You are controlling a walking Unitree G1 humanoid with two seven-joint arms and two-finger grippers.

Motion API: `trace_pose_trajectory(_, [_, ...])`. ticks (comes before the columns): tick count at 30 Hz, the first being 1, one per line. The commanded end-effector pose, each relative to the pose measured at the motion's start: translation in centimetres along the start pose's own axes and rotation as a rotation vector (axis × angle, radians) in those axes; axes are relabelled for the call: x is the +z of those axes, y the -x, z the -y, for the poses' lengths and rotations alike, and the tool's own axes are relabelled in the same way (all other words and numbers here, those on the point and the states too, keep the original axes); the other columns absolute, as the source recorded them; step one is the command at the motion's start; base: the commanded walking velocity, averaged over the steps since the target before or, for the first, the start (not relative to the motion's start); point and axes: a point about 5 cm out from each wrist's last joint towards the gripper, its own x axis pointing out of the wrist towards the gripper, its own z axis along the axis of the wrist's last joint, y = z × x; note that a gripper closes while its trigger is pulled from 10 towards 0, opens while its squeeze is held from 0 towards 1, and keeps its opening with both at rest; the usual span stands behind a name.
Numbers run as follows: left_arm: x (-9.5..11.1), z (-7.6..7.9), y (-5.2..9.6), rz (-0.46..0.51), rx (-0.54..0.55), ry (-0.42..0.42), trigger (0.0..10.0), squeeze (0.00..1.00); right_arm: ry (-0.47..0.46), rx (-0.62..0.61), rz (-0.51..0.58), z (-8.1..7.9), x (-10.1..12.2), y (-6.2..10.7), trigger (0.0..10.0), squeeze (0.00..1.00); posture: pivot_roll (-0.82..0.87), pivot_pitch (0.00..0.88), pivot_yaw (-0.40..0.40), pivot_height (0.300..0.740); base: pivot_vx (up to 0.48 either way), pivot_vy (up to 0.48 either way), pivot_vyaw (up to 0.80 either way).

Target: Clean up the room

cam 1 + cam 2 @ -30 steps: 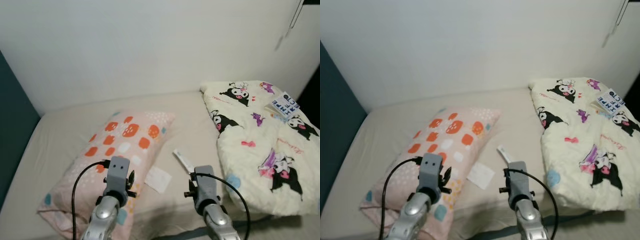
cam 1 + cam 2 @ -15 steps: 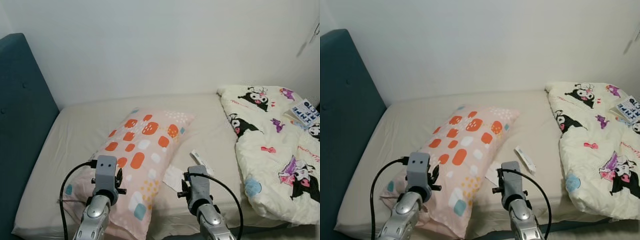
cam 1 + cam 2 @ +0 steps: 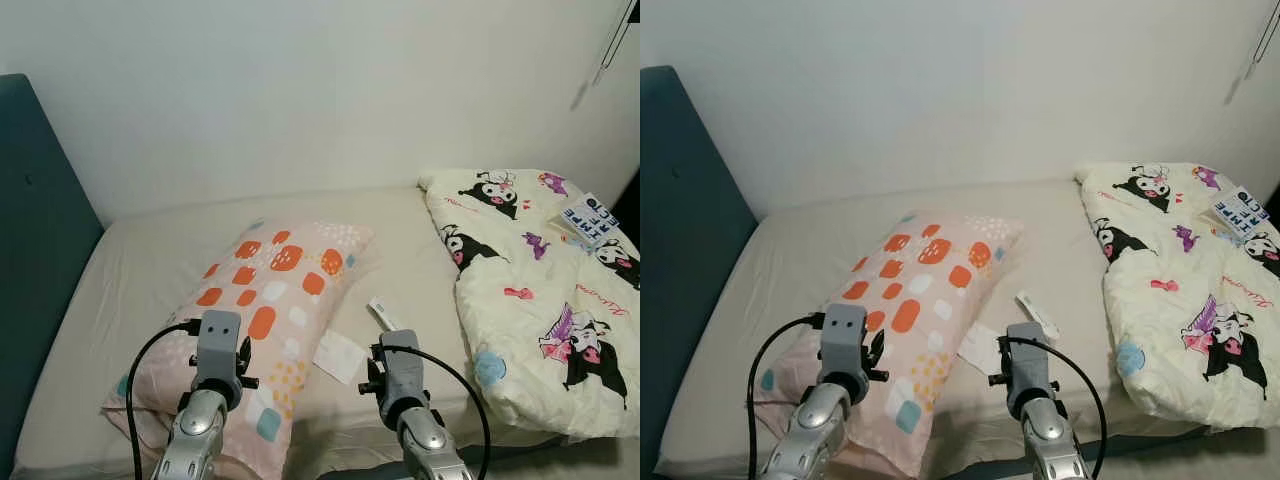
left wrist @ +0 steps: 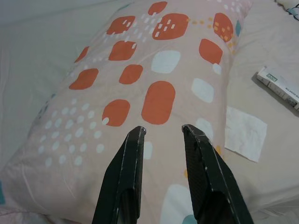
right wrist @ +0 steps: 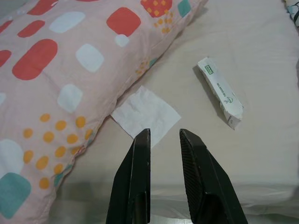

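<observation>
white tissue (image 5: 145, 113): on bed (image 3: 180, 240), just ahead of right end effector (image 5: 164, 135)
right end effector: fingers parted, empty
left end effector (image 4: 162, 131): parted, over pillow (image 4: 140, 88)
step: approach; next, likely lower onto tissue

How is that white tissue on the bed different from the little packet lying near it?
The tissue is a flat, plain white square, tucked against the pillow edge. The packet is long, narrow and boxy, with green print, and lies apart from the pillow on the bare sheet. Both are small, white and loose on the bed, just ahead of the right claw.
</observation>
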Motion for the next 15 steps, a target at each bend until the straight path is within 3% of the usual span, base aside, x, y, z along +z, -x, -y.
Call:
trace_pose_trajectory(1, [-0.38, 0.06, 0.06, -0.021, -0.003, 0.007, 10.0, 0.0, -0.016, -0.001, -0.006, 0.01, -0.16, 0.09, 10.0, 0.0, -0.02, 0.041, -0.005, 0.74, 0.0, 0.0, 0.0])
trace_pose_trajectory(8, [-0.37, 0.15, 0.11, -0.017, -0.002, 0.008, 10.0, 0.0, 0.025, 0.009, -0.004, 0.02, -0.02, 0.03, 10.0, 0.0, -0.02, 0.045, -0.007, 0.74, 0.0, 0.0, 0.13])
trace_pose_trajectory(15, [-0.21, 0.19, 0.08, -0.01, 0.0, 0.007, 10.0, 0.0, 0.034, 0.008, -0.004, -0.11, -0.01, 0.02, 10.0, 0.0, -0.01, 0.047, -0.005, 0.74, 0.0, 0.0, 0.8])
